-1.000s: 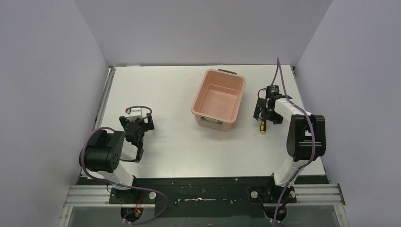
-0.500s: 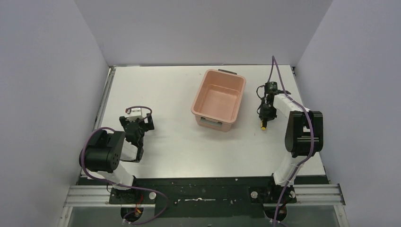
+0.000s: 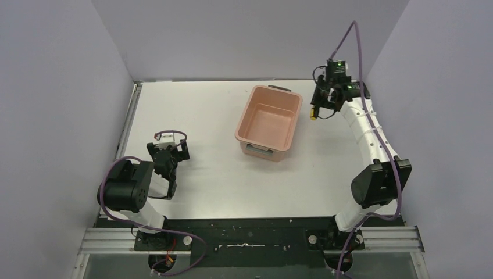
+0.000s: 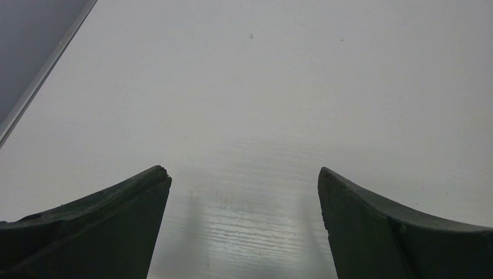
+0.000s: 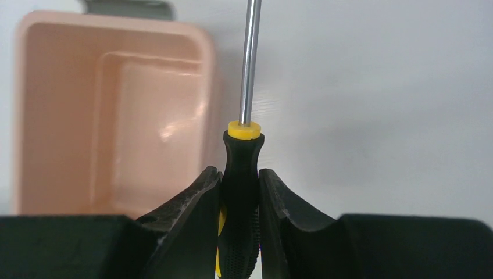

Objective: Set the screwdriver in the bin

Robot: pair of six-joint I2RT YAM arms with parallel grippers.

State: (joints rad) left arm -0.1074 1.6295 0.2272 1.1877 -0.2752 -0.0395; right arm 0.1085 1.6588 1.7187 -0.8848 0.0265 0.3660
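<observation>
The screwdriver (image 5: 240,168), black-and-yellow handle and thin metal shaft, is clamped between the fingers of my right gripper (image 5: 239,174), shaft pointing away from the camera. From above, the right gripper (image 3: 320,110) holds the screwdriver (image 3: 313,114) raised in the air, just right of the bin's far right corner. The salmon-pink bin (image 3: 269,123) stands empty on the table; its inside (image 5: 110,116) fills the left of the right wrist view. My left gripper (image 4: 243,174) hangs open over bare white table, nothing between its fingers, at the near left (image 3: 168,152).
A grey handle (image 5: 128,7) shows at the bin's far short end. White table surface (image 3: 197,116) lies between the two arms. Grey walls enclose the table on three sides.
The right gripper shut on the screwdriver that lay on the table, lifted it and carried it away from the base toward the bin's far right corner. The left arm has not moved.
</observation>
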